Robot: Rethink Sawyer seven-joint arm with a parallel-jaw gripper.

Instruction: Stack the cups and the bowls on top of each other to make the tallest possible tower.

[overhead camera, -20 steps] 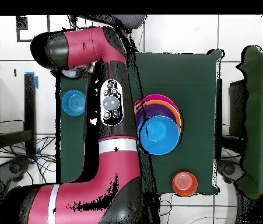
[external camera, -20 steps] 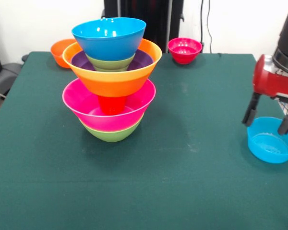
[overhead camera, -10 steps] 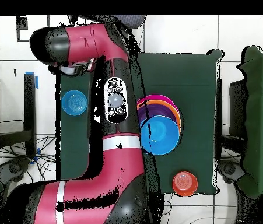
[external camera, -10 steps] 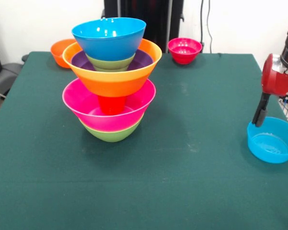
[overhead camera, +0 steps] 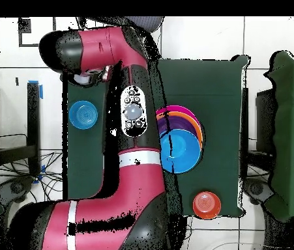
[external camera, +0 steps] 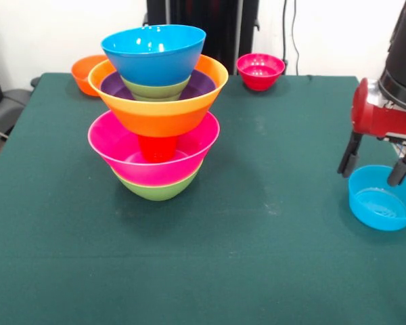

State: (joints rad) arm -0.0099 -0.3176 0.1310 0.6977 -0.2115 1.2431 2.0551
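A dark green cloth covers the surface [external camera: 271, 271]. At ten o'clock a dark chair [external camera: 5, 108] stands just beside it. At one o'clock black cables [external camera: 289, 34] hang down the white wall [external camera: 338, 34].

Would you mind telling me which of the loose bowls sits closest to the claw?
The small blue bowl, lower than the open claw and beyond it; the red bowl and small orange bowl sit far across the table.
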